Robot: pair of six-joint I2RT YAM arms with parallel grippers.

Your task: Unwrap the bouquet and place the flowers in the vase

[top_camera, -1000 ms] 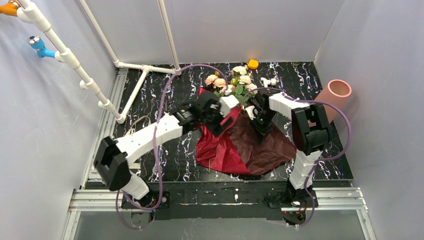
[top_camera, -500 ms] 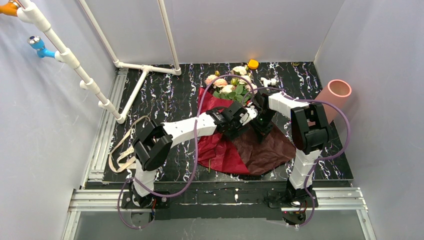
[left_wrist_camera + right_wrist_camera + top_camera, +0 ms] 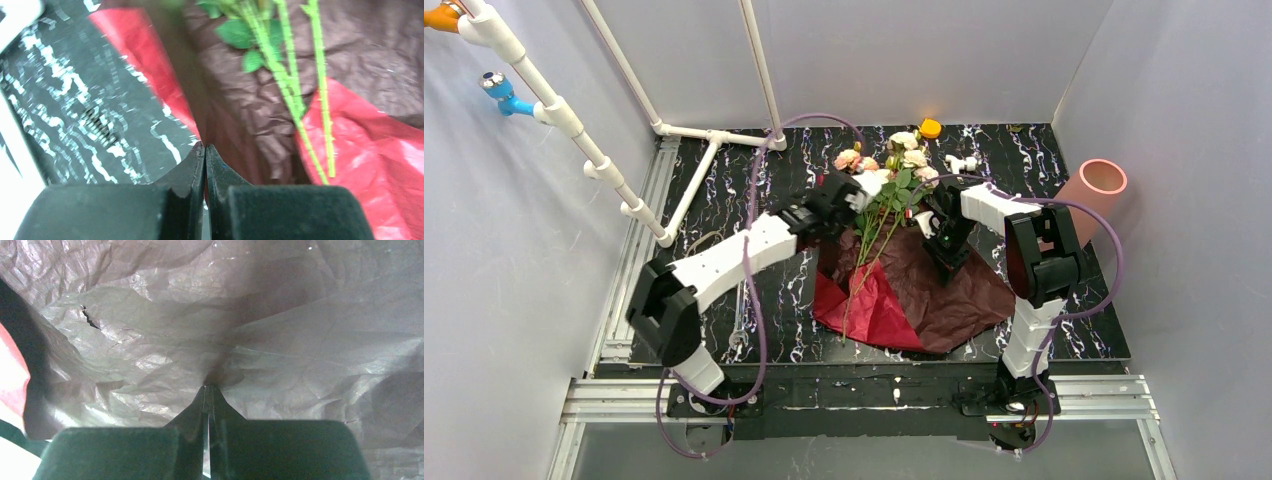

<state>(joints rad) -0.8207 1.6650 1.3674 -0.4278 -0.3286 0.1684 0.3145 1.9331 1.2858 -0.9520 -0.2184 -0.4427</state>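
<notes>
- Left wrist view: the left gripper (image 3: 205, 146) is clenching tight, seemingly nipping an edge of the wrapping paper (image 3: 250, 100). The right gripper (image 3: 208, 386) is pinching a pucker of it.
- The flowers (image 3: 894, 168) are lying on the opened paper, and the vase (image 3: 1092, 195) is standing well apart, rightward.
- Unwrapping is nearly finishing. The next move, I judge, is calling for freeing the paper and gripping the stems (image 3: 295, 100).
- No readable writing is showing.

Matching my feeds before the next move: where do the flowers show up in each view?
Top external: flowers at centre back, blooms at the far end, stems trailing down over the wrapping paper.
Left wrist: only green stems and leaves, upper right, lying over the paper.
Right wrist: not in it; crinkled paper fills the view.
Shared landmark: the maroon wrapping paper, in all three views.
</notes>
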